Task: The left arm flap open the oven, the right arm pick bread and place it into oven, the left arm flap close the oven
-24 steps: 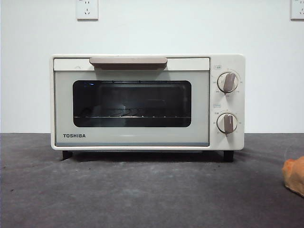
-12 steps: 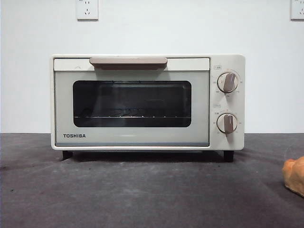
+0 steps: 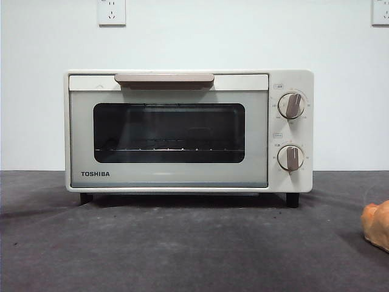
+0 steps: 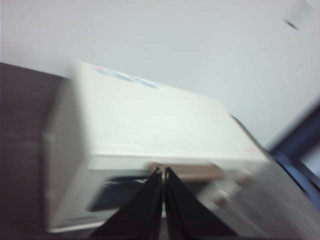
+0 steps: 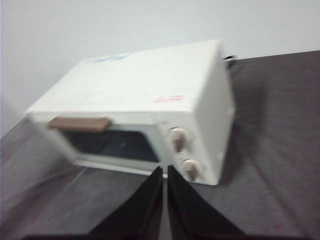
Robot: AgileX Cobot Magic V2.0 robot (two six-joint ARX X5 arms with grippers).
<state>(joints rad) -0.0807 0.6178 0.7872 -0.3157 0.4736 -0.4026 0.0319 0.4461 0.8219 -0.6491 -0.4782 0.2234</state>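
My left gripper (image 4: pixel 163 172), jaws pressed together and empty, was moving in the air in front of the cream-white boxy toaster oven (image 3: pixel 188 131), its beige bar handle (image 4: pixel 187 171) just ahead, lying crosswise. My right gripper (image 5: pixel 164 171), likewise closed and empty, was moving too.

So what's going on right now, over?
Both grippers, left and right, shut, empty, above table. Oven door closed. Bread on table, right edge. Nothing blocking.

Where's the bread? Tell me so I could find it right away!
Find the big cream-white oven standing in the middle of the dark table. Look off to its knob side, nearer the camera, at the very edge of the front view. The bread is the small lumpy golden-orange thing there, the only bright warm colour on the table.
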